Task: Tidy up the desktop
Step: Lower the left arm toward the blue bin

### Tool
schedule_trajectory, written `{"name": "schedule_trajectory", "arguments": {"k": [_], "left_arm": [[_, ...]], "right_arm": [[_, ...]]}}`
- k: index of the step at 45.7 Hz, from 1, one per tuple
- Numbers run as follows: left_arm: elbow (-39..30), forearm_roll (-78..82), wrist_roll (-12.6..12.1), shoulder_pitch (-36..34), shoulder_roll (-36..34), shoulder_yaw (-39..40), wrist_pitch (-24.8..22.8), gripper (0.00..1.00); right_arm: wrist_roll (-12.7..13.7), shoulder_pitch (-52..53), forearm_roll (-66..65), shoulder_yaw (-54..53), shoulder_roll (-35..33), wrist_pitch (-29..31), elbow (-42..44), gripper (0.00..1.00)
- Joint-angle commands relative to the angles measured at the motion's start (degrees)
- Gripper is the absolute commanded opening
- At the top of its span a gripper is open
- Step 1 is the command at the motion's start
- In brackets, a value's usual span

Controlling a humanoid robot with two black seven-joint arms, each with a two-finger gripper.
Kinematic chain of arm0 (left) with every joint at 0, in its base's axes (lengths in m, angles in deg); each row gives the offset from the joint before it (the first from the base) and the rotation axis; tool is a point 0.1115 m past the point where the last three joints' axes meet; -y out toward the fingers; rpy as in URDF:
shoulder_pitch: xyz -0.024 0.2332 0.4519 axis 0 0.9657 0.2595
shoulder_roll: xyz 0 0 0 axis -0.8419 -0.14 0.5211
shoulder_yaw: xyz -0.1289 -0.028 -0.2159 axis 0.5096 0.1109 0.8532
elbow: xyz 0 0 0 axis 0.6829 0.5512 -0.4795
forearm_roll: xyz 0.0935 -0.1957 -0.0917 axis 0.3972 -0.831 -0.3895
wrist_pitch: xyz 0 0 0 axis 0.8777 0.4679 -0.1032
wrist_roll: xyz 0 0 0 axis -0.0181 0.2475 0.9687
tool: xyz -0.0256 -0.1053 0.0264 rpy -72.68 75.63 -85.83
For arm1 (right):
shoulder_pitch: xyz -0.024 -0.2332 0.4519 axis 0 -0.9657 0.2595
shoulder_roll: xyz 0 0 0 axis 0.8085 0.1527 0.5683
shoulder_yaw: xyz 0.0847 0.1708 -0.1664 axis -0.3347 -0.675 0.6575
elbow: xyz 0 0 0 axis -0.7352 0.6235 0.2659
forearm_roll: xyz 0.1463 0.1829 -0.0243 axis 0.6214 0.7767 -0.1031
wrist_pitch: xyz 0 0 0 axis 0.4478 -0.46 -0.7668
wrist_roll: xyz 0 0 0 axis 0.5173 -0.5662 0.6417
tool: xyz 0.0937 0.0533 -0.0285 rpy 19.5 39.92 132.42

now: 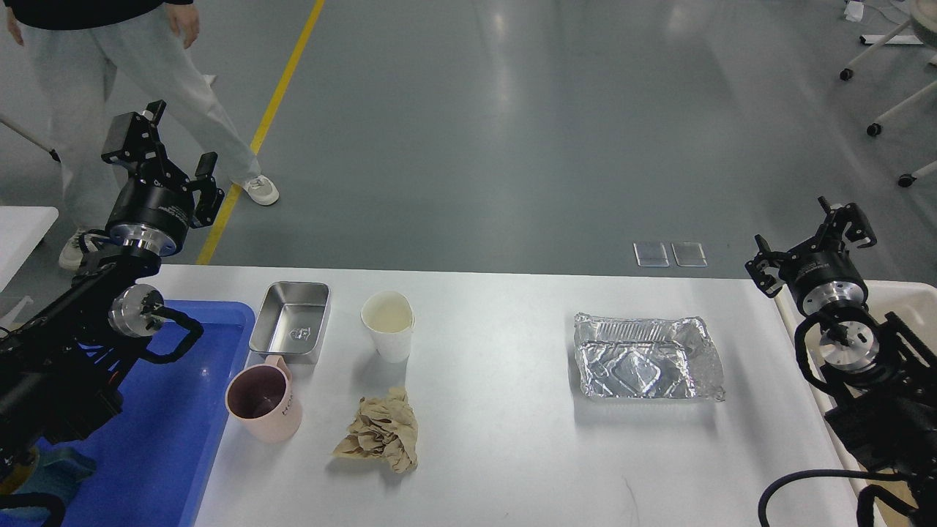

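The white desktop [505,439] fills the lower middle of the head view. On it lie a steel tray [290,320], a white paper cup [389,325], a pink mug [264,404], a crumpled brown paper wad [381,433] and a crushed foil container [646,357]. My left gripper [165,150] is raised above the desktop's far left corner, open and holding nothing. Over at the far right edge my right gripper [812,245] is also lifted, open and empty. Both are well away from the objects.
A blue plastic tray [172,432] sits at the left under my left arm, the pink mug at its edge. A beige bin [904,296] stands at the right behind my right arm. A person [146,66] stands on the floor beyond the left corner.
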Motion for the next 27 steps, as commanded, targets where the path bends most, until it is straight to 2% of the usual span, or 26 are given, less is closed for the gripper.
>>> {"name": "schedule_trajectory", "arguments": {"k": [1,11,20,27], "left_arm": [[0.48,-0.07,0.0,0.28,-0.27,1.88,-0.65,0.98],[3.91,-0.07,0.36,0.72,-0.54,2.06,-0.83,0.98],[4.09,-0.07,0.27,1.51,-0.54,2.06,-0.91,0.98],[4.17,-0.33,0.35,1.86,-0.72,2.14,-6.88,0.98]], "right_arm": [[0.0,-0.04,0.0,0.0,0.0,-0.02,0.0,1.0],[0.0,0.05,0.0,0.0,0.09,-0.02,0.0,1.0],[0.0,-0.04,0.0,0.0,0.17,-0.02,0.0,1.0],[0.0,-0.21,-0.09,0.08,0.35,-0.02,0.0,1.0]]}}
